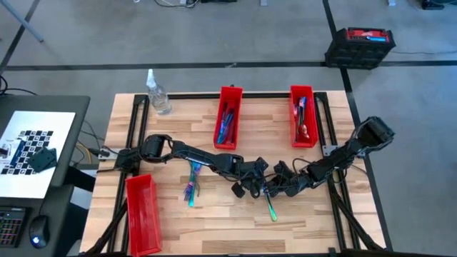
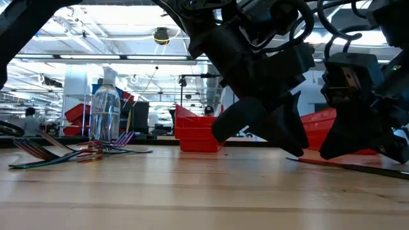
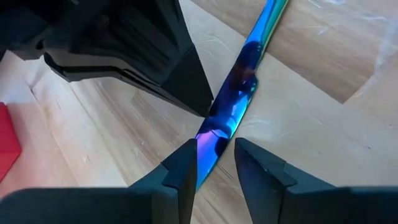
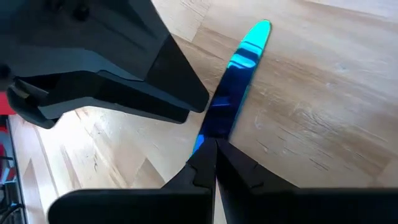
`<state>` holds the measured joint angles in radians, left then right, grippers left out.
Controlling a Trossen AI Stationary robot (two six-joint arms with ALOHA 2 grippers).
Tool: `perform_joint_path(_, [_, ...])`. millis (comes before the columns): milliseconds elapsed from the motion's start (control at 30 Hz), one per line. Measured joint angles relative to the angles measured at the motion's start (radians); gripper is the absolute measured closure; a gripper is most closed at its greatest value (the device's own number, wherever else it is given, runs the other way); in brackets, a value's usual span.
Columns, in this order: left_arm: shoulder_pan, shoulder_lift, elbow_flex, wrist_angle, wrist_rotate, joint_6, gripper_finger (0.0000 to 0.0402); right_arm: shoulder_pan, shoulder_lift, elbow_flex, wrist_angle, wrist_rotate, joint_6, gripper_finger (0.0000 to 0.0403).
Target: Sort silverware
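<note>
A slim iridescent blue-teal knife (image 1: 271, 205) lies on the wooden table near its middle. My right gripper (image 4: 214, 149) comes in from the right and is shut on it. My left gripper (image 3: 211, 168) reaches in from the left and is open. Its two fingers stand on either side of the same knife (image 3: 239, 93), close beside the right gripper; I cannot tell whether one of them touches it. More silverware (image 1: 193, 182) lies in a loose heap on the table to the left. Two red bins at the far side (image 1: 228, 118) (image 1: 303, 118) hold some pieces. My right gripper pinches the knife between its two fingertips, across a narrow stretch (image 4: 210, 132) back from the rounded end (image 4: 258, 31). The fingers slant down from the table's right. In the low view the knife (image 2: 348, 165) runs nearly level just over the boards; I cannot tell whether it is lifted.
A third red bin (image 1: 143, 214) stands at the near left corner. A clear spray bottle (image 1: 158, 96) stands at the far left. Bare wood shows along the near edge and between the two far bins. A black case (image 1: 360, 44) sits on the floor beyond the table.
</note>
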<state>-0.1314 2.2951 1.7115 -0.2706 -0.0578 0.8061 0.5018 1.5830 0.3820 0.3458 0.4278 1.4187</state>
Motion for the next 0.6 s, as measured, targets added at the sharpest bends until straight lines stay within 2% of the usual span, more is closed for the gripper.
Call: perform_joint_path(600, [0.0,0.0,0.0,0.002,0.0,-0.009,0.0307,0.003,0.038,0.005,0.025,0.024,-0.007,0.0403])
